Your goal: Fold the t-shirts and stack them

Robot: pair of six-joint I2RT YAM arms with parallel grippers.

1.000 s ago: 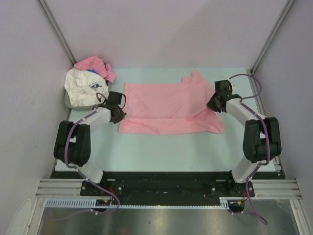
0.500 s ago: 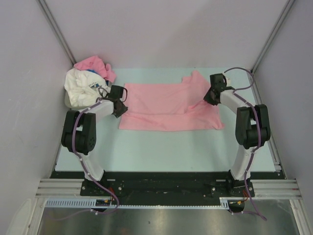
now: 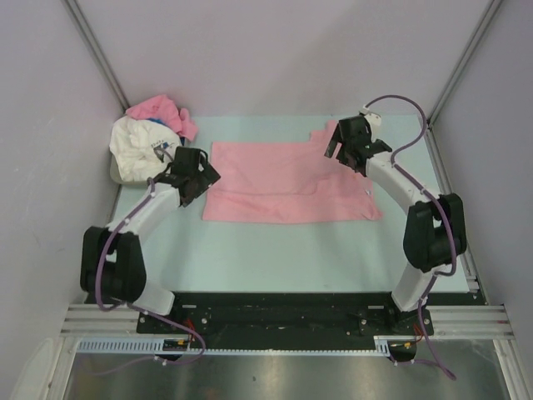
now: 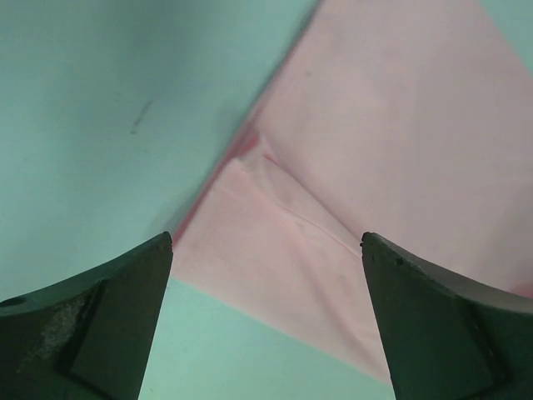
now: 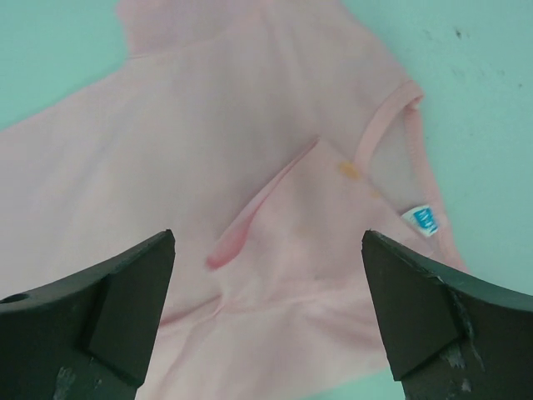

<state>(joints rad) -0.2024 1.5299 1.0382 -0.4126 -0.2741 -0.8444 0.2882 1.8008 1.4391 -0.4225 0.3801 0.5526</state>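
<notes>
Altogether, tees: three, namely flat pink (image 3: 287, 183), bunched pink (image 3: 158, 110), white (image 3: 137, 150).
Left fingers (image 4: 83, 333): wide apart, empty, over flat pink's left edge.
Right fingers (image 5: 83, 321): same, over its collar.

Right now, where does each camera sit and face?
Top external: above and behind the robot, looking down on the table, left arm, right arm and pink t-shirt.
Left wrist: on the left gripper, facing down at a folded shirt edge; open fingers frame it.
Right wrist: on the right gripper, facing down at collar and blue label; open fingers show.
All three see the pink t-shirt.
</notes>
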